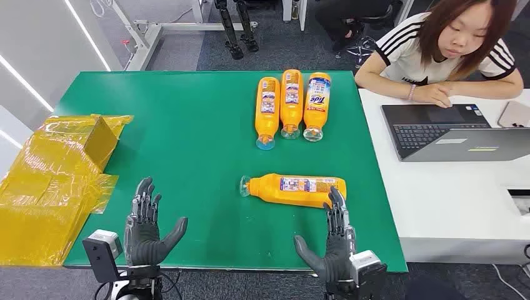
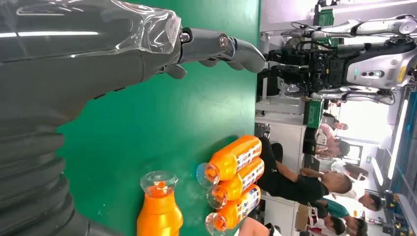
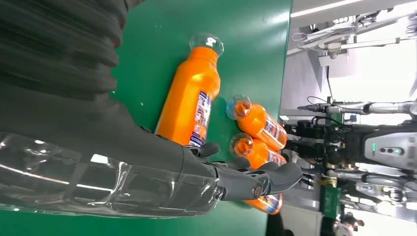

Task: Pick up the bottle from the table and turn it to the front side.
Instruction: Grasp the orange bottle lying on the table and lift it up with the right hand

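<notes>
A green table meets a white desk with a laptop and a seated person. Both hands, left and right, are spread, holding nothing. The bottle lies just past the right fingertips; three bottles farther beyond, yellow wrap outside the left fingers.

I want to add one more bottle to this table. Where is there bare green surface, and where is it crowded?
Bare: the wide stretch between the yellow bags and the lone bottle, plus the far-left corner. Crowded: the three bottles at the far edge, and the near right, where the right hand reaches the lone bottle.
</notes>
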`<state>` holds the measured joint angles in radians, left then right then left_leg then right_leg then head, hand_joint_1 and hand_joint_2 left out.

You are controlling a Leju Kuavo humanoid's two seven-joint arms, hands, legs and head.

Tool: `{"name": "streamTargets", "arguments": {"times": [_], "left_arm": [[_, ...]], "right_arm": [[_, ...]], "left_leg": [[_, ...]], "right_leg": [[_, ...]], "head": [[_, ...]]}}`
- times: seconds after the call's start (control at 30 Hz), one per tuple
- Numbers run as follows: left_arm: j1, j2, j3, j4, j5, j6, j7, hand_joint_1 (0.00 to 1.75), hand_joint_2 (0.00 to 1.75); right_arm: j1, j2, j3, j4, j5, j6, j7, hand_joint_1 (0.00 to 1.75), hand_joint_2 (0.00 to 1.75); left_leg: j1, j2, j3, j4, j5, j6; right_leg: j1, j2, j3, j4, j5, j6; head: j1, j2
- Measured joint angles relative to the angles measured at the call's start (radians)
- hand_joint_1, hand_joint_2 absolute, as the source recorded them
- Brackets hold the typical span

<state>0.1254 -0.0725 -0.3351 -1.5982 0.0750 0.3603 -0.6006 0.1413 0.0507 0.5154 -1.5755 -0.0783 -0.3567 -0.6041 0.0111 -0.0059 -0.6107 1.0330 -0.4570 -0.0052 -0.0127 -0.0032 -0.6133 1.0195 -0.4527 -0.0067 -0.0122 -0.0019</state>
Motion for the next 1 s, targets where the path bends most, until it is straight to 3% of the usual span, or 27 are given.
{"name": "streamTargets", "arguments": {"times": [0.1,0.27,0.37,0.47,0.57,0.73,1.0], "left_arm": [[-0.011,-0.004,-0.001,0.009,-0.002,-0.001,0.0,0.0,1.75],[-0.033,-0.023,-0.004,0.032,-0.029,-0.031,0.002,0.0,1.75],[-0.055,-0.037,-0.004,0.054,-0.055,-0.075,0.007,0.0,1.75],[-0.085,-0.046,-0.004,0.081,-0.068,-0.109,0.007,0.0,1.75],[-0.106,-0.048,-0.004,0.103,-0.064,-0.131,0.011,0.0,1.75],[-0.124,-0.047,-0.005,0.136,-0.04,-0.164,0.025,0.0,1.75],[-0.166,-0.043,-0.01,0.18,0.01,-0.226,0.056,0.0,1.75]], "right_arm": [[-0.004,0.0,-0.017,-0.013,0.099,-0.011,0.024,0.0,1.75],[-0.056,-0.005,-0.091,-0.035,0.46,-0.032,0.137,0.0,1.75],[-0.132,-0.028,-0.125,-0.008,0.601,-0.015,0.228,0.0,1.75],[-0.251,-0.062,-0.142,0.064,0.677,0.074,0.327,0.0,1.75],[-0.39,-0.102,-0.142,0.162,0.698,0.209,0.409,0.0,1.75],[-0.594,-0.17,-0.117,0.336,0.624,0.434,0.497,0.0,1.75],[-0.71,-0.28,-0.025,0.487,0.493,0.669,0.556,0.0,1.75]], "left_leg": [[0.0,0.0,0.0,0.0,0.0,0.0],[0.0,0.001,0.0,0.0,0.0,0.0],[0.0,0.001,0.0,0.0,0.001,0.001],[0.0,0.003,0.0,0.001,0.002,0.001],[0.0,0.004,0.0,0.001,0.003,0.001],[0.0,0.003,0.0,0.001,0.005,0.002],[0.0,0.001,-0.001,0.001,0.004,0.002]], "right_leg": [[0.0,0.0,0.0,0.0,0.0,0.0],[0.0,0.001,0.0,0.0,0.001,0.0],[0.0,0.001,0.0,0.0,0.002,0.001],[0.0,0.004,0.0,0.0,0.004,0.001],[0.0,0.004,0.0,0.0,0.006,0.001],[0.0,0.003,0.0,0.0,0.006,0.001],[0.0,0.002,0.0,0.0,0.006,0.001]], "head": [[0.0,0.0],[0.0,0.0],[0.0,0.0],[0.0,0.0],[0.0,0.0],[0.0,0.0],[0.0,0.0]]}}
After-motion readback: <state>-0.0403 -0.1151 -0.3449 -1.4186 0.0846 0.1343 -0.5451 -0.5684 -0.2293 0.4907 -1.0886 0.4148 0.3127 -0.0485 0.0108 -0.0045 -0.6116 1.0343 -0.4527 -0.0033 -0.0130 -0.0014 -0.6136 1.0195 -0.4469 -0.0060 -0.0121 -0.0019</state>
